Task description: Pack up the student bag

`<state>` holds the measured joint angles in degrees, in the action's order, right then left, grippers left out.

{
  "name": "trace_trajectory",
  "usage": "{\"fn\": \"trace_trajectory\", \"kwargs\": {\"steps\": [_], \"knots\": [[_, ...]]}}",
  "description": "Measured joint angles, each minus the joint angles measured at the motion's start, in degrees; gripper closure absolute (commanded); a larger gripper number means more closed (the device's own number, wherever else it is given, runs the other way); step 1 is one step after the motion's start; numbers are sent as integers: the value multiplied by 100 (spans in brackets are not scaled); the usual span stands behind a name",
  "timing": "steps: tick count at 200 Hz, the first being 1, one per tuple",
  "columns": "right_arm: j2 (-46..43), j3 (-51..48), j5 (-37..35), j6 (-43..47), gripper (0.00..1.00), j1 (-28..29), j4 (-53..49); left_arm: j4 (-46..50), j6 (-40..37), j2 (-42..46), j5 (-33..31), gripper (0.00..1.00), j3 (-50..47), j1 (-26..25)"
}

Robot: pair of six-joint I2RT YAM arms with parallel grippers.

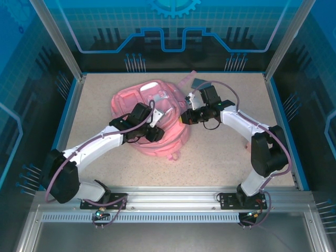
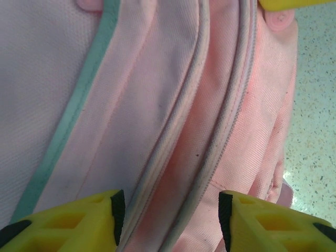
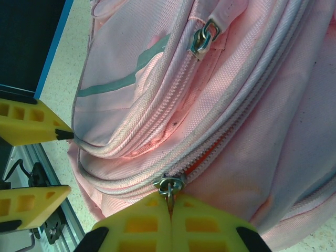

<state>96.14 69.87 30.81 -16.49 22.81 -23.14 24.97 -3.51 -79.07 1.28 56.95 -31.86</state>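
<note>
Bright, even light from above; shadows faint and soft; wrist views slightly soft at bottom.

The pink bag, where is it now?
Top view: the student bag lies on the table, slightly left of centre, between the left arm and right arm.

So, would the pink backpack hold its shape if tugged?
Probably floppy: the pink backpack creases and bulges between seams. With the right gripper shut on just the zipper pull, it would likely stretch or drag, not stay put.
</note>
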Motion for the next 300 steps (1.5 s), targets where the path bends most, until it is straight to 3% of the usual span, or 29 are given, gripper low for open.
{"fn": "trace_trajectory", "kwargs": {"steps": [50, 98, 170, 199, 236, 259, 287, 300], "knots": [[2, 2, 0, 0, 100, 0, -26, 131, -48, 15, -186, 45, 28, 214], [2, 66, 0, 63, 100, 2, -107, 356, -168, -535, -4, 45, 361, 219], [11, 109, -264, 326, 100, 199, -308, 299, -271, -879, -289, 92, 562, 208], [-127, -96, -540, 339, 100, 581, -278, 201, -111, -855, -317, 100, 546, 208], [-197, -533, -684, -63, 100, 1545, 337, -146, 214, -546, -293, 100, 308, 208], [-197, -688, -721, -479, 100, 1823, 833, -260, 350, -448, -278, 100, 192, 208], [-492, -1174, -789, -1110, 78, 1698, 1263, -481, 363, -382, -227, 100, 68, 205], [-848, -1379, -774, -1342, 61, 1462, 1257, -610, 363, -317, -227, 100, -9, 208]]}}
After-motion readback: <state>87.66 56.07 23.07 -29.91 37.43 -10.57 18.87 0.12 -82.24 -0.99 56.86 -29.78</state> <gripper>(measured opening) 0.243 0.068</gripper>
